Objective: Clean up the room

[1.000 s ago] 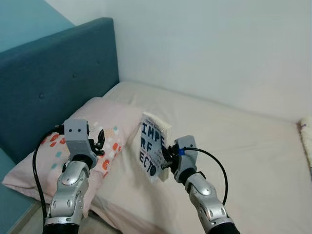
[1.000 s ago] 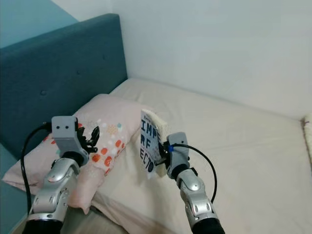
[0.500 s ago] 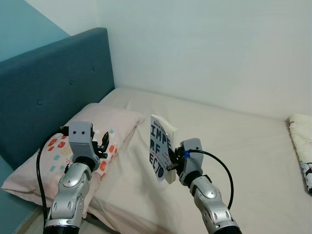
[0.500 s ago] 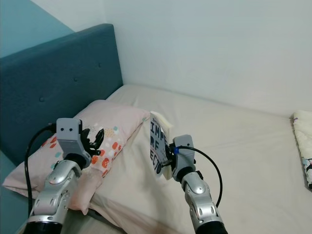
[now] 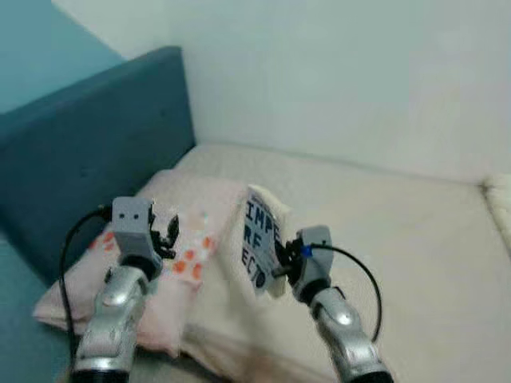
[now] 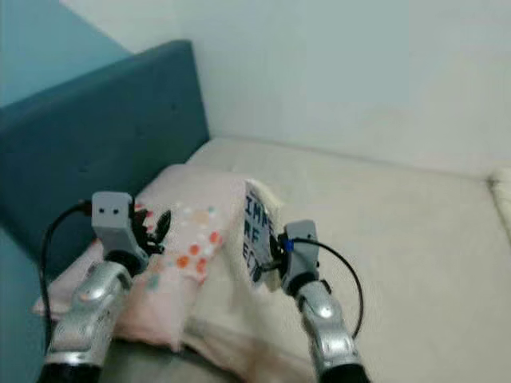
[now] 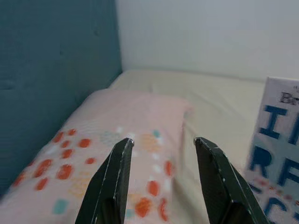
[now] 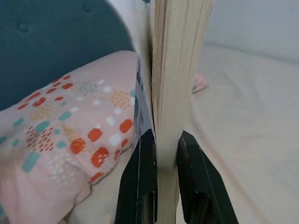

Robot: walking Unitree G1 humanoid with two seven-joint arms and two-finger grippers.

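Above the bed, right gripper holds book upright.

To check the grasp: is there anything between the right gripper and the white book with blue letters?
Nothing visible: the right gripper is shut directly on the white book with blue letters, held upright above the beige mattress.

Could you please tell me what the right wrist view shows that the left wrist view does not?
The right wrist view shows the right gripper shut on the book, seen edge-on with its cream page block between the fingers. The left wrist view shows the left gripper open with nothing between its fingers, and the book's cover with large blue letters. Both share the spotted pink pillow, the blue headboard and the cream mattress.
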